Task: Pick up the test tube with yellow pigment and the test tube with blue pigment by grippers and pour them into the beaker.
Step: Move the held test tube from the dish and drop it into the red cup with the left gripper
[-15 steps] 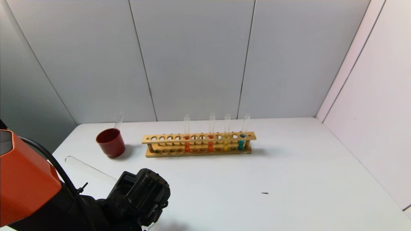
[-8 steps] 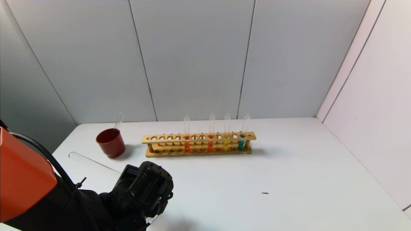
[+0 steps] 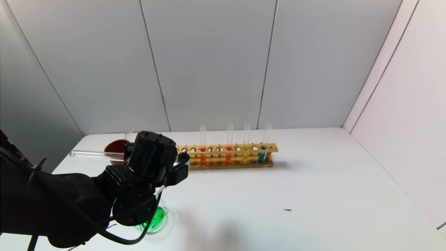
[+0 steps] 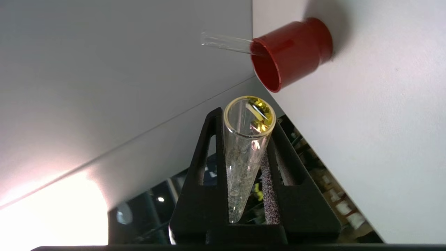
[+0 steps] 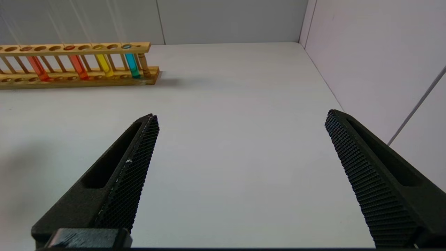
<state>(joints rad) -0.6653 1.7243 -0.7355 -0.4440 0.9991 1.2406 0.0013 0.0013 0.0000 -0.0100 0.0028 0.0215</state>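
My left gripper (image 3: 130, 153) hovers in front of the red cup (image 3: 115, 146) and is shut on a clear test tube (image 3: 94, 153) that lies level, pointing left. In the left wrist view this tube (image 4: 244, 157) sits between the fingers, nearly empty, with yellow traces at its mouth. The beaker (image 3: 155, 216) holds green liquid, low under my left arm and partly hidden by it. A yellow tube (image 3: 245, 155) and a teal-blue tube (image 3: 261, 156) stand in the wooden rack (image 3: 230, 149). My right gripper (image 5: 242, 116) hangs open above bare table, off to the right of the rack.
The red cup (image 4: 292, 52) has an empty glass tube (image 3: 129, 129) leaning in it. Two orange-red tubes (image 3: 203, 158) stand in the rack, left of the yellow one. A small dark speck (image 3: 287, 210) lies on the white table. Grey panel walls close the back and the right side.
My left arm has risen and swung back toward the red cup. The held tube went from slanted to level. The beaker of green liquid has come into view beneath the arm.
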